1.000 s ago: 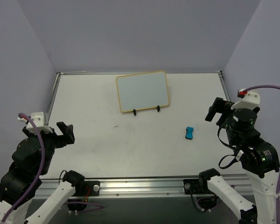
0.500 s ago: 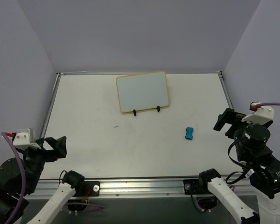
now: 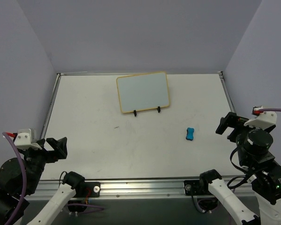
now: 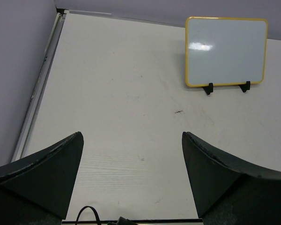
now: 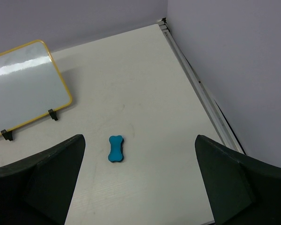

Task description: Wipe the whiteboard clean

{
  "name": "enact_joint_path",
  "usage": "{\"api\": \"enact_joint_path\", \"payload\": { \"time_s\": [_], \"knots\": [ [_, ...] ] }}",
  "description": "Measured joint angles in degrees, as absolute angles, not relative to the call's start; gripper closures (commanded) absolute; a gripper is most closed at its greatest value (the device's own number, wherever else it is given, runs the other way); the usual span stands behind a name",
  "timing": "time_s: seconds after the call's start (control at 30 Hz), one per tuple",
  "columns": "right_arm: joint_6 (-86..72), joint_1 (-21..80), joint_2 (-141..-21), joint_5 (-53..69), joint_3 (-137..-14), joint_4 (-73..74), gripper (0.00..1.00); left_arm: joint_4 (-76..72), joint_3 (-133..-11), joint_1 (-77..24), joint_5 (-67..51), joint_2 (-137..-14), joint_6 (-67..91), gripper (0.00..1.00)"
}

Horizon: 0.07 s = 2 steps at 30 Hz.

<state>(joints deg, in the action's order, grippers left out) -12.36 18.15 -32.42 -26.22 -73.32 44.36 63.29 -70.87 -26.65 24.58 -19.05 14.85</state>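
The left jaws stand wide with nothing between them, and the right jaws are just as wide and just as empty. Both hang above the near edge of the worktop [image 3: 98,145], well apart from the whiteboard [image 3: 143,92].

The whiteboard stands toward the far side, propped at a lean on two small black clip feet [image 4: 208,89]. Its face looks blank in all three views, though glare crosses it and faint writing could be hidden. The blue eraser [image 5: 115,149] lies flat in front of the whiteboard and off its right corner, well apart from it and closer to the right jaws. A small dark mark [image 4: 178,111] sits on the worktop in front of the whiteboard's left corner.

The likely trouble is the propped stance. Pressure from a wipe could push the whiteboard back, slide it or tip it off its feet unless the other arm braces the frame. The eraser is also low and small, so a poorly centred pinch could skid it away.
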Motion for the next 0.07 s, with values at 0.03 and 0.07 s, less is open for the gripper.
{"api": "enact_joint_path", "payload": {
  "time_s": [0.03, 0.07],
  "knots": [
    [-12.3, 18.2, -32.4, -26.2, -73.3, 44.4, 0.0, 63.3, -70.9, -26.7, 24.6, -19.0, 14.9, 0.06],
    [-12.3, 18.2, -32.4, -26.2, -73.2, 44.4, 0.0, 63.3, -70.9, -26.7, 24.6, -19.1, 14.9, 0.06]
  ]
}}
